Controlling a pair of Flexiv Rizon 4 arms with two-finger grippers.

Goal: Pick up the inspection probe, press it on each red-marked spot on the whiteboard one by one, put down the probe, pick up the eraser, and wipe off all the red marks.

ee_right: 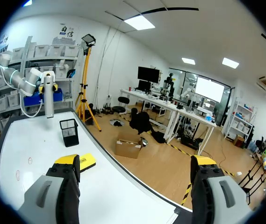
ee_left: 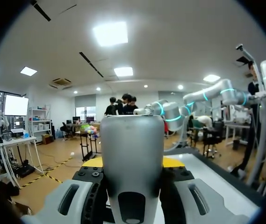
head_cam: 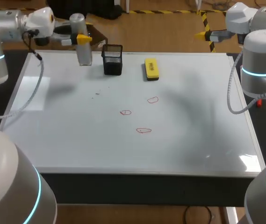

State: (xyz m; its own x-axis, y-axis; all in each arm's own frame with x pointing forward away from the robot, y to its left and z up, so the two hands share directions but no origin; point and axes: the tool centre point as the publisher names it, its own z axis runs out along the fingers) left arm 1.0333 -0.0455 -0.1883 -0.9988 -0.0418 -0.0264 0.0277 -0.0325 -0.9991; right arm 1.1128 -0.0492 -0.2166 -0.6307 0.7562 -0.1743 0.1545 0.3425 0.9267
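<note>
Clamping upright probe (head_cam: 84,55), left fingers (head_cam: 85,38), axis vertical

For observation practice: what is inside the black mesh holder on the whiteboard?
Nothing rises above the rim of the black mesh holder; inside looks dark and empty, but its mesh walls hide the floor. The grey probe is outside it, in the left gripper.

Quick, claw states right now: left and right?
Left claw: closed on the inspection probe.
Right claw: open, holding nothing.
</note>
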